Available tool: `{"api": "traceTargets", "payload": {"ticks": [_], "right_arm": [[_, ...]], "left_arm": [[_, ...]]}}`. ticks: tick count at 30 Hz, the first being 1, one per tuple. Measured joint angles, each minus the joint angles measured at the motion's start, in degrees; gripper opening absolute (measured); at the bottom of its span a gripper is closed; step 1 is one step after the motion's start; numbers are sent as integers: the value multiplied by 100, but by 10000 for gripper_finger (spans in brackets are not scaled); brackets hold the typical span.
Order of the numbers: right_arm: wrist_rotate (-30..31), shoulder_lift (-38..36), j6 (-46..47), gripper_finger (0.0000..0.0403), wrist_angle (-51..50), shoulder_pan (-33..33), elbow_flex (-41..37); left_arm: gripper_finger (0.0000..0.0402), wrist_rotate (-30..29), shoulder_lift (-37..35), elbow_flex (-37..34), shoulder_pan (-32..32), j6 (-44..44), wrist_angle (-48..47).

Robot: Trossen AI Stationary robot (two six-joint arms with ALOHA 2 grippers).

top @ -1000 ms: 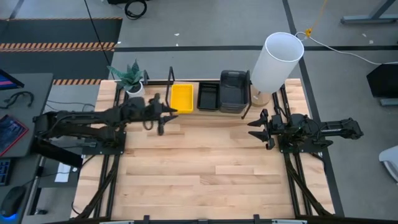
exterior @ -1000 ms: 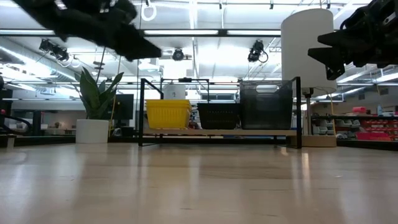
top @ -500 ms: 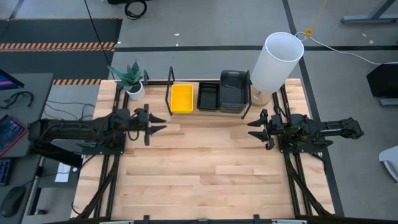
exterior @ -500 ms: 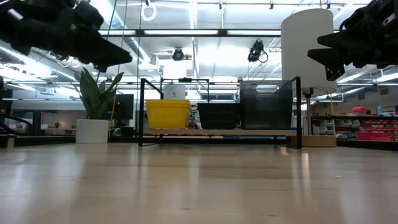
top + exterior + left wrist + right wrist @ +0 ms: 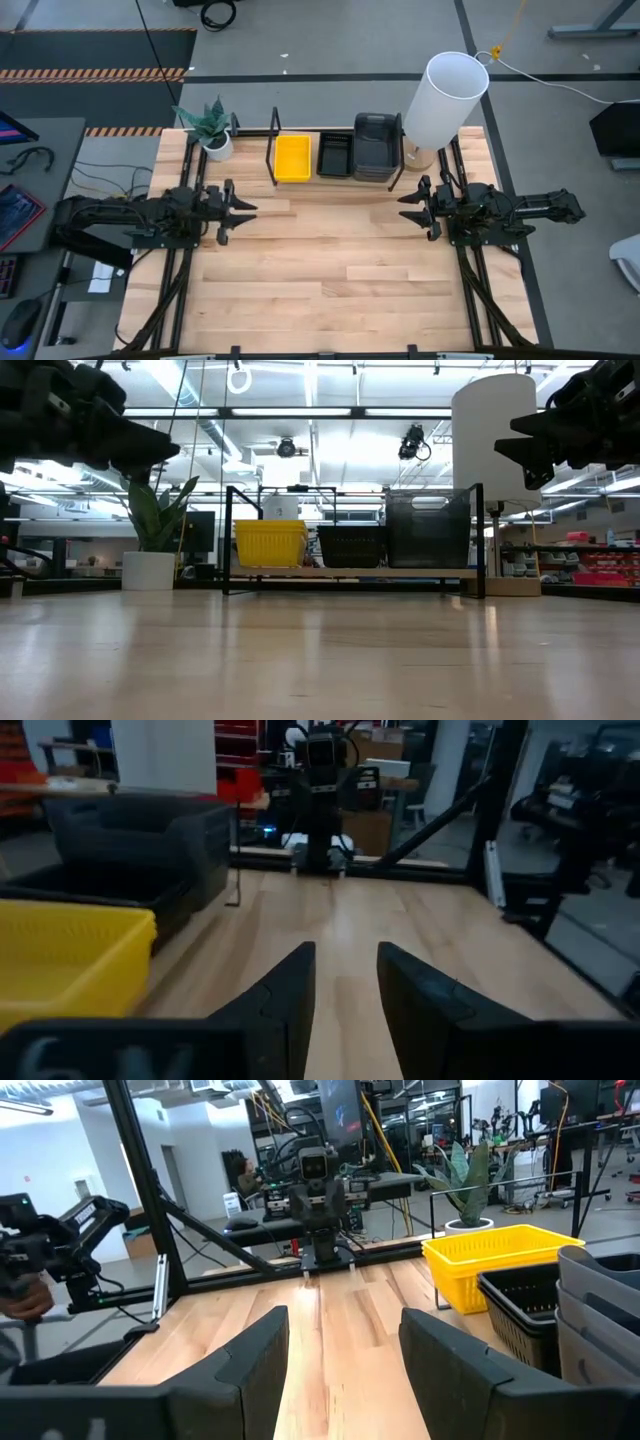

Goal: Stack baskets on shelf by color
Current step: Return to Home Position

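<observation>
The baskets stand in three stacks side by side on the shelf (image 5: pixel 275 148) at the table's far edge, resting on its light wood base (image 5: pixel 350 572). The yellow stack (image 5: pixel 292 158) is on the left, the small black stack (image 5: pixel 335 155) in the middle, and the dark grey stack (image 5: pixel 375 147) on the right. My left gripper (image 5: pixel 243 212) hovers open over the table's left part, well short of the shelf. In its wrist view its fingers (image 5: pixel 290 982) point past the yellow basket (image 5: pixel 70 955). My right gripper (image 5: pixel 408 207) hovers open over the right part, holding nothing.
A tall white cylinder (image 5: pixel 445 100) stands at the far right corner beside the shelf. A potted plant (image 5: pixel 210 128) stands at the far left corner. Bare wood tabletop (image 5: pixel 340 270) stretches between the arms and toward the near edge.
My left gripper has drawn back from the shelf's yellow end toward the table's left edge and slightly toward the near edge, holding nothing. The baskets have not moved.
</observation>
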Motion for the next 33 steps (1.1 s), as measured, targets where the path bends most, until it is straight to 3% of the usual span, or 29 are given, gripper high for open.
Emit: {"api": "traceTargets", "payload": {"ticks": [11,33], "right_arm": [[-2,0,0,197,0,0,0],[-2,0,-2,197,0,0,0]], "left_arm": [[117,1,-80,-141,-125,-1974,27],[117,-2,-77,-144,-123,-1916,29]]}}
